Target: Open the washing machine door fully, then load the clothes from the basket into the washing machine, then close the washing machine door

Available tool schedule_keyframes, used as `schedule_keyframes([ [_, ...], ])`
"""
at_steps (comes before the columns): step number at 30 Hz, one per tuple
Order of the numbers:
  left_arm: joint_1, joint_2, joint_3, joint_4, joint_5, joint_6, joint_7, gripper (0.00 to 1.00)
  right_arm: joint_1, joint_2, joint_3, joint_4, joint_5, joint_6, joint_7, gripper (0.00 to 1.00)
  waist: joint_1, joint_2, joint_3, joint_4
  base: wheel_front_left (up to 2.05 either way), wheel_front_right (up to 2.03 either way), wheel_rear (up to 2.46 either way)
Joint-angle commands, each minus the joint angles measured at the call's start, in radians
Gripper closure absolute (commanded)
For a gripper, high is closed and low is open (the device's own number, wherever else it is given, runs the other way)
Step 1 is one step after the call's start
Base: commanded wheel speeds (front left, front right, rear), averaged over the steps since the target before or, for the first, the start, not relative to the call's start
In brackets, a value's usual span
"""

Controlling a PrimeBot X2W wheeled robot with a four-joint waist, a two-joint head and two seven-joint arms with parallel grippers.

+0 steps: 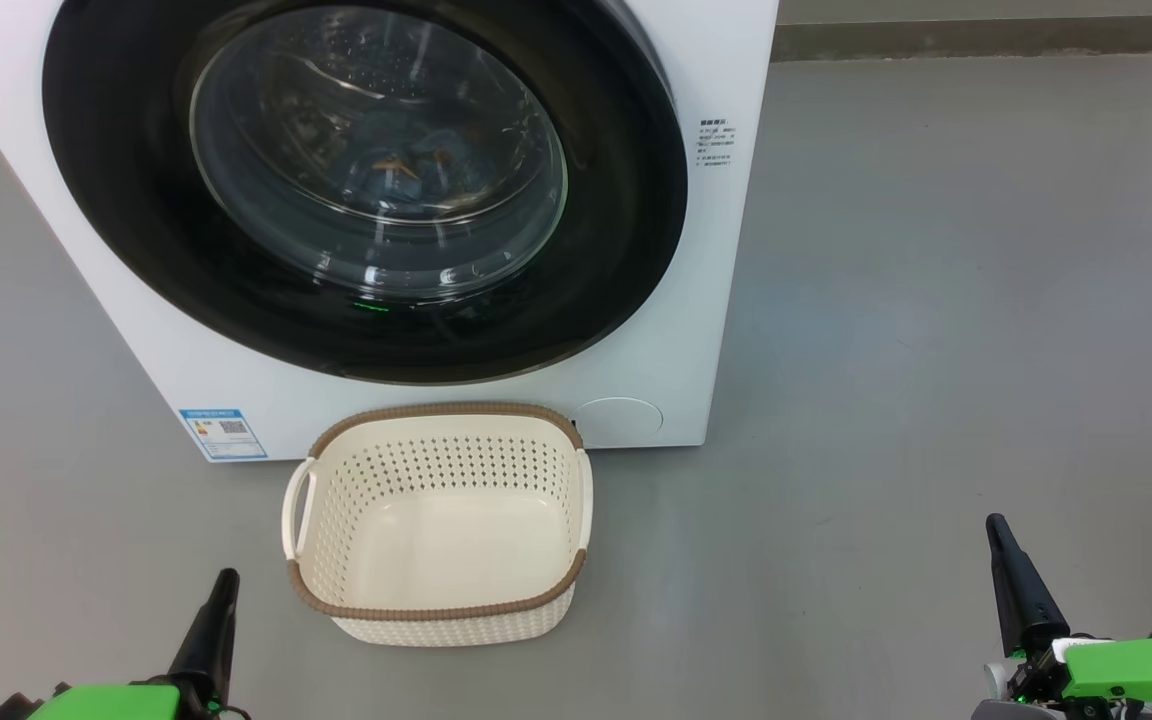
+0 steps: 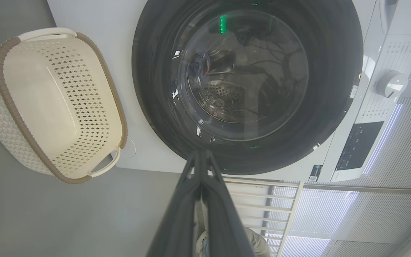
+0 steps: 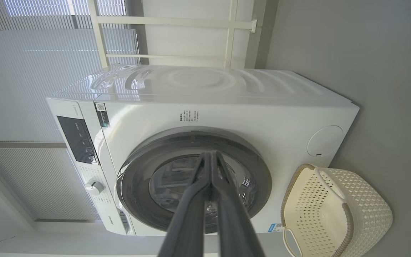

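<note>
The white washing machine (image 1: 726,300) stands in front of me with its round black door (image 1: 106,200) closed flat against it. Through the glass bowl I see blue and orange clothes (image 1: 406,170) lying inside the drum. The cream basket (image 1: 436,612) sits on the floor just below the door and holds nothing. My left gripper (image 1: 227,580) is shut and empty at the lower left, short of the basket. At the lower right, well to the side of the basket, my right gripper (image 1: 996,525) is shut and empty too. In the wrist views both left gripper (image 2: 201,153) and right gripper (image 3: 211,155) point at the door.
Grey floor (image 1: 936,300) stretches open to the machine's right. A blue label (image 1: 223,433) and a round cover (image 1: 619,420) sit at the machine's lower corners. The control panel (image 3: 77,139) and dial (image 3: 94,186) are on its top strip. Window blinds (image 3: 30,71) hang behind it.
</note>
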Motion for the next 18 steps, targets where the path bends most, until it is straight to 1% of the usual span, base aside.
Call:
schedule_keyframes([
  [1,-0.040,0.015,0.034,-0.018,-0.010,-0.010,0.006,1.00,-0.046,-0.006,0.027,-0.024,0.011,-0.001,0.008,1.00,-0.0001,0.0000,0.000,0.000,0.00,0.00,0.00],
  [18,-0.041,0.013,0.037,-0.018,-0.007,-0.010,0.008,1.00,-0.046,-0.006,0.027,-0.024,0.011,-0.001,0.008,1.00,-0.0001,0.0000,0.000,0.000,0.00,0.00,0.00],
])
